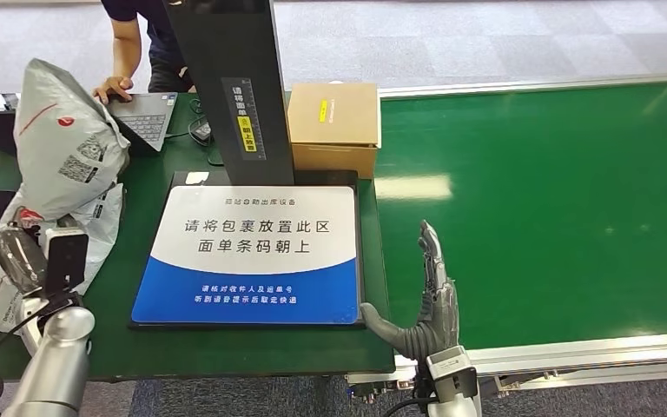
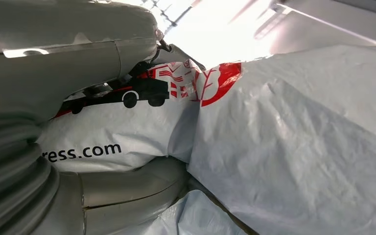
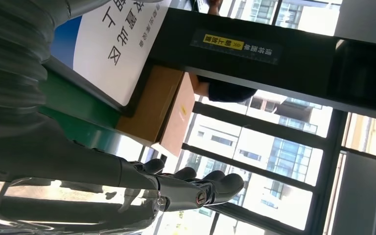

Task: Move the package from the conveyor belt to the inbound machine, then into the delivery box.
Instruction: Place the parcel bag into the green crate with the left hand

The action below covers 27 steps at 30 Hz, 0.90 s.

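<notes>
- Head view: left hand (image 1: 19, 252), lower left, is pressed among grey mailer bags (image 1: 65, 143); right hand (image 1: 430, 300) stands flat and released at the green conveyor belt (image 1: 556, 208); a cardboard box (image 1: 333, 126) sits top centre, beside the scanner pad (image 1: 252, 252).
- Left wrist view: fingers (image 2: 137, 188) clasp a printed package (image 2: 117, 132); best released low so it settles in the pile.
- Right wrist view: fingers (image 3: 210, 188) extended, grasping nothing.

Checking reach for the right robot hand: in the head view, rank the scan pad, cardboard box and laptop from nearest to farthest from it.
From the right robot hand, open at the belt's near edge:
1. Scan pad, the blue and white one, just beside its thumb, to the hand's left.
2. Cardboard box, farther back, beside the black post.
3. Laptop, far back left, under a person's hand.
</notes>
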Each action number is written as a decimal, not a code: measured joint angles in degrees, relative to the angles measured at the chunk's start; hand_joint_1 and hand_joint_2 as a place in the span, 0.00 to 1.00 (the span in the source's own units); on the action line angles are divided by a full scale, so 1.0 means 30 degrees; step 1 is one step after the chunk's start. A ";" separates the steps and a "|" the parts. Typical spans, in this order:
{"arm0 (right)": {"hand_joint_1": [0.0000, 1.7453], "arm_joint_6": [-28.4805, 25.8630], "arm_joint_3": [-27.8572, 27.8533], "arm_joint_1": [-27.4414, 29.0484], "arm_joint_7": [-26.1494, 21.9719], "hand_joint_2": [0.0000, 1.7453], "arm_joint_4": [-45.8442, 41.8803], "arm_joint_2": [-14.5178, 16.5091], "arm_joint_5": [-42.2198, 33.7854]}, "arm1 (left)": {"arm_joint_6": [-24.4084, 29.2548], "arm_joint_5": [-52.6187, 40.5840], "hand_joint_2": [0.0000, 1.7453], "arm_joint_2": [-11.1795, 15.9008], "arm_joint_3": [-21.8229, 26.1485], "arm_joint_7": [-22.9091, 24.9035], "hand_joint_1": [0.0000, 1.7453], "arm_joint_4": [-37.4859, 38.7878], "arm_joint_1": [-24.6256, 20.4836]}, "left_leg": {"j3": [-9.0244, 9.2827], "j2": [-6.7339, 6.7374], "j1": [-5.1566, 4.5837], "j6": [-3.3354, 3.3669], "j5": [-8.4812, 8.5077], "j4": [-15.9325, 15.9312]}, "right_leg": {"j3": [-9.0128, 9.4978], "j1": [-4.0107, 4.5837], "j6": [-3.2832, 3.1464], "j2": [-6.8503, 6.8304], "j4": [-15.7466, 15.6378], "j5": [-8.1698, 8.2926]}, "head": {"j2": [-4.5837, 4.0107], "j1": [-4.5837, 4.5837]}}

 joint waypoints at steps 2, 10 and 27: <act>0.00 -0.0071 0.0111 -0.0004 0.0051 1.00 0.0000 0.0000 -0.0069 | 0.0100 -0.0530 1.00 0.0306 0.0919 -0.0005 1.00 0.1415 -0.0696 | -0.0004 -0.0001 0.0002 -0.0001 0.0001 0.0000 | -0.0003 0.0002 0.0000 0.0000 0.0002 0.0000 | 0.0000 0.0000; 0.00 -0.0108 0.0519 -0.0246 0.0193 1.00 0.0033 0.0000 -0.0417 | 0.0173 -0.6011 1.00 0.0717 0.6493 0.0620 1.00 0.5136 -0.3128 | -0.0015 0.0001 0.0003 -0.0002 0.0001 0.0002 | -0.0013 0.0001 0.0000 0.0001 0.0000 -0.0001 | 0.0000 0.0002; 0.00 -0.0401 0.0976 -0.0512 0.0339 1.00 0.0206 -0.0007 -0.0650 | 0.0177 -0.8515 1.00 0.0590 1.2360 -0.0557 0.00 0.8245 -0.4985 | -0.0012 0.0000 0.0001 -0.0002 0.0001 0.0005 | -0.0016 0.0000 0.0000 0.0001 -0.0004 0.0000 | 0.0000 0.0000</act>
